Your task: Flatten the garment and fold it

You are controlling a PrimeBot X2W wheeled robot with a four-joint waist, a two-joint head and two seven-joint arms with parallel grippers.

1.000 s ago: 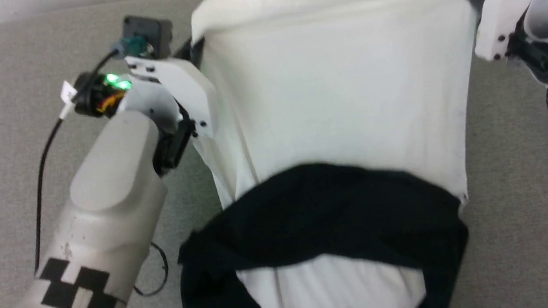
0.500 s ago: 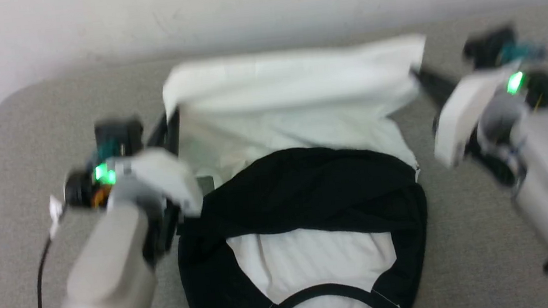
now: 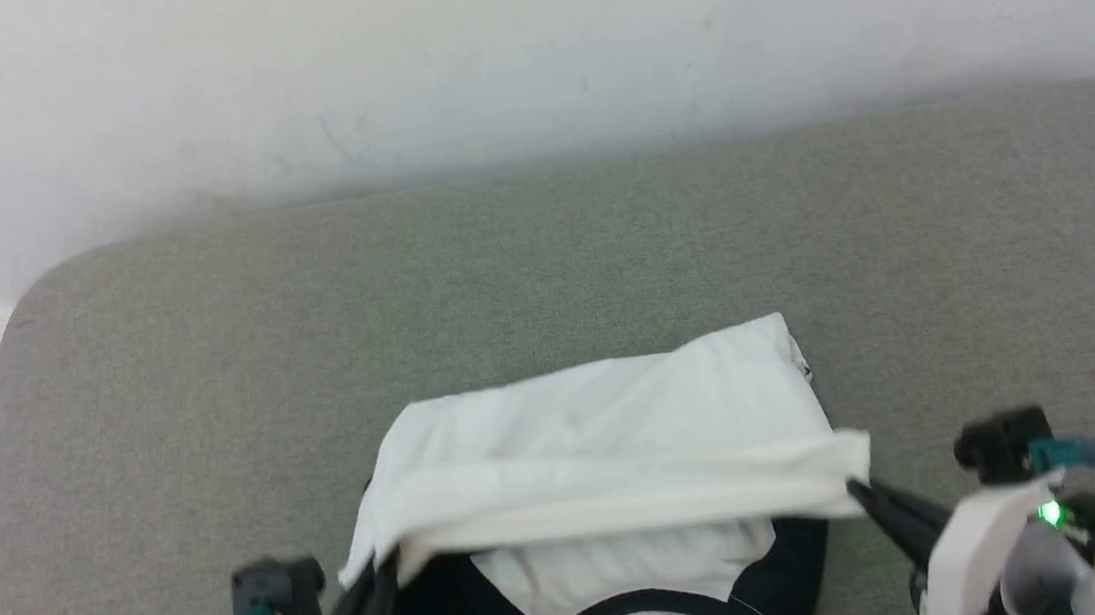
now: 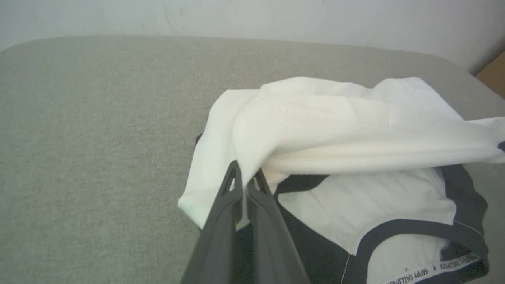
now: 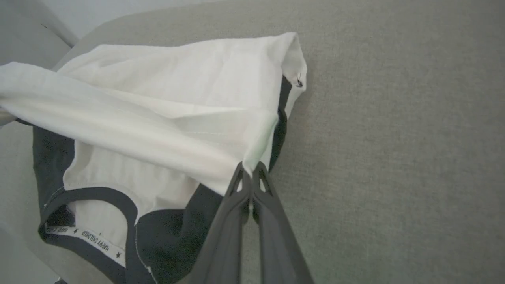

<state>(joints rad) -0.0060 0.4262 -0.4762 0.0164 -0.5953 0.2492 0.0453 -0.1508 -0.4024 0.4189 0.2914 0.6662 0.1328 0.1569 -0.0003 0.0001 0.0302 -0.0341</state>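
Both the left gripper [image 4: 245,178] and right gripper [image 5: 249,170] are clamping shut on hem corners of the soft white-and-black T-shirt [image 3: 611,442], stretching it taut at the near edge of the grey fabric surface [image 3: 544,268], apparently for folding.

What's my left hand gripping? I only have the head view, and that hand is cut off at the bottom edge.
Observer: The left wrist view shows the left hand shut on a corner of the garment's white edge.
Operator: And the right hand?
Observer: The right wrist view shows the right hand pinching the opposite corner of that edge.
Operator: Anything below my frame?
Observer: A printed neck tape shows inside the black collar.
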